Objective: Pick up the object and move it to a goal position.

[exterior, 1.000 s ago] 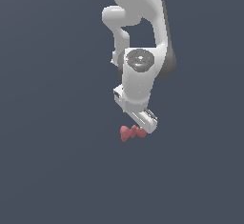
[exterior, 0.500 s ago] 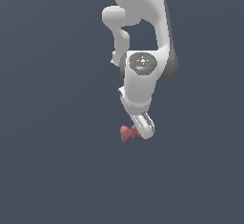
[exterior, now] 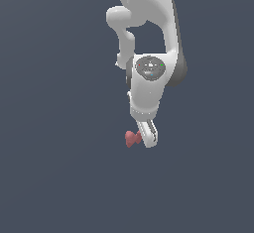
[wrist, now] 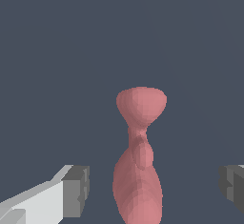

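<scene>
Evidently the released tool straddled the red object, fingers apart from it; the grasp step was in hand. Next, closing on its waist seemed required.

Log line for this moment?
gripper: open | red object: between fingers, ungrasped, on surface | phase: pre-grasp
</scene>
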Controlling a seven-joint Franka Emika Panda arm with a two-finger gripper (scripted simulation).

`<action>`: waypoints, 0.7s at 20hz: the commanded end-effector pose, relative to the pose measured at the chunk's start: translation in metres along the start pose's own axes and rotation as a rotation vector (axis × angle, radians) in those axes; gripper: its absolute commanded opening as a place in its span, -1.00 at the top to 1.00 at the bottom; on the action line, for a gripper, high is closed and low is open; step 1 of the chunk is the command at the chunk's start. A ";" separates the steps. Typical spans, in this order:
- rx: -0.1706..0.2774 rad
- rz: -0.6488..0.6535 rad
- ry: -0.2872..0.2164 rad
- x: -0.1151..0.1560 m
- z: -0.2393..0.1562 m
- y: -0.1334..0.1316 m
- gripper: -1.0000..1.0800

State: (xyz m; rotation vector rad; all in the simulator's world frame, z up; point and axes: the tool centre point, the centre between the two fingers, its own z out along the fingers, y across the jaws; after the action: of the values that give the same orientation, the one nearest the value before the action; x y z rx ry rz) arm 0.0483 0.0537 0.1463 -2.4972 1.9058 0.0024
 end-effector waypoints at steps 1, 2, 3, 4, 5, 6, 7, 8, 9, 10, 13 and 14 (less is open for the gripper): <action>0.001 0.024 0.001 0.000 0.000 -0.001 -0.92; 0.001 0.030 0.001 0.000 0.000 -0.001 -0.92; 0.001 0.035 0.001 0.000 0.000 -0.001 -0.92; 0.001 0.038 0.001 0.000 0.000 -0.001 -0.92; 0.001 0.040 0.001 0.000 0.001 -0.001 -0.92; 0.001 0.041 0.001 0.000 0.001 -0.001 -0.92; 0.001 0.036 0.001 0.000 0.000 -0.001 -0.92; 0.001 0.036 0.001 0.000 0.001 -0.001 -0.92; 0.001 0.036 0.001 0.000 0.002 -0.001 -0.92; 0.001 0.037 0.001 0.000 0.004 -0.001 -0.92; 0.001 0.038 0.001 0.000 0.015 -0.001 -0.92; 0.001 0.038 0.001 0.000 0.020 -0.001 -0.92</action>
State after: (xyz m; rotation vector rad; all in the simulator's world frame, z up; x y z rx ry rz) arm 0.0496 0.0543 0.1331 -2.4602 1.9519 -0.0015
